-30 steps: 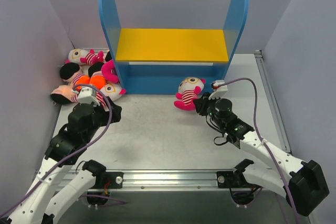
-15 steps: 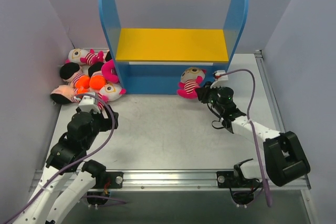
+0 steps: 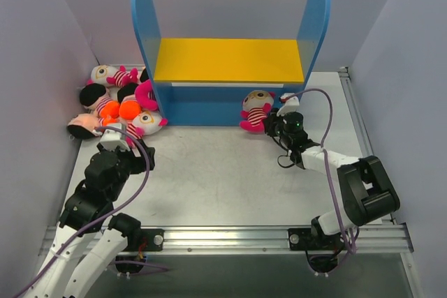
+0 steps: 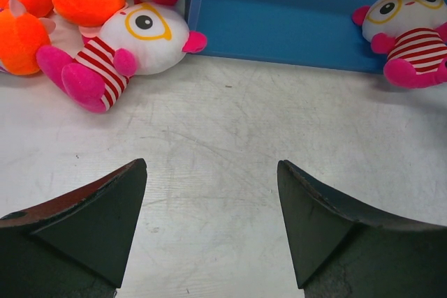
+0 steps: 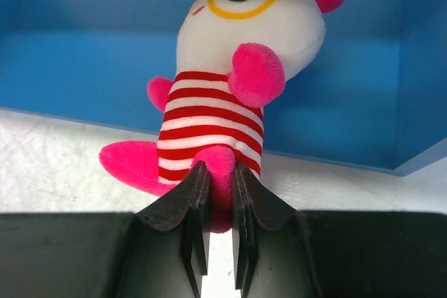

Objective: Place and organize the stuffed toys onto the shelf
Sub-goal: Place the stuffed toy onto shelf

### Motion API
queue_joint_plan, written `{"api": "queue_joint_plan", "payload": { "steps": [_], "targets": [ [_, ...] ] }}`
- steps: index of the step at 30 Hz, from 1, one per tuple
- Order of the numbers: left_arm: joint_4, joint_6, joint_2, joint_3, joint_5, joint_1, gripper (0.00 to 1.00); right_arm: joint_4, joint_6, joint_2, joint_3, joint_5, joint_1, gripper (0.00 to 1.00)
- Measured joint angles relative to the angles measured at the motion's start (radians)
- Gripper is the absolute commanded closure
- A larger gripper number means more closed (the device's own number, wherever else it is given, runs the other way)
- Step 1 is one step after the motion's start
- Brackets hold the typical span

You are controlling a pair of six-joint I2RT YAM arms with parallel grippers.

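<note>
striped toy (image 3: 255, 111) now leans at the mouth of the lower level of the shelf (image 3: 230, 61), right end; a second ago it was a little farther out. our right claw (image 5: 220, 167) stays pinched on its pink leg. left claw (image 4: 211, 165) gapes wide, holding nothing, near the pile of toys (image 3: 115, 102) beside the shelf.

We see bright, even light from above; soft shade sits under the yellow board of the shelf (image 3: 230, 61). Both wrist views look sharp, colours vivid.
</note>
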Motion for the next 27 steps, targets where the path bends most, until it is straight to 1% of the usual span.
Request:
{"api": "queue_joint_plan", "payload": {
  "steps": [3, 5, 7, 8, 10, 12, 20, 24, 27],
  "targets": [
    [0.000, 0.000, 0.000, 0.000, 0.000, 0.002, 0.16, -0.034, -0.023, 0.007, 0.026, 0.034, 0.000, 0.82],
    [0.000, 0.000, 0.000, 0.000, 0.000, 0.002, 0.16, -0.051, -0.038, 0.014, 0.042, 0.057, -0.001, 0.81],
    [0.000, 0.000, 0.000, 0.000, 0.000, 0.002, 0.16, -0.069, -0.049, 0.021, 0.054, 0.078, -0.005, 0.77],
    [0.000, 0.000, -0.001, 0.000, 0.000, 0.002, 0.16, -0.080, -0.052, 0.022, 0.057, 0.089, -0.007, 0.75],
    [0.001, 0.000, -0.002, 0.000, 0.000, 0.003, 0.16, -0.101, -0.054, 0.026, 0.066, 0.111, -0.012, 0.66],
    [0.001, 0.000, -0.003, 0.000, 0.000, 0.004, 0.16, -0.124, -0.055, 0.031, 0.078, 0.133, -0.012, 0.60],
    [0.001, 0.000, -0.003, 0.000, 0.000, 0.008, 0.16, -0.192, -0.052, 0.023, 0.095, 0.180, -0.012, 0.50],
    [0.001, 0.000, -0.003, 0.000, 0.001, 0.011, 0.16, -0.220, -0.023, -0.031, 0.096, 0.199, -0.012, 0.44],
    [0.001, 0.000, -0.003, 0.000, 0.001, 0.015, 0.16, -0.230, 0.021, -0.091, 0.096, 0.231, -0.010, 0.43]
  ]
}}
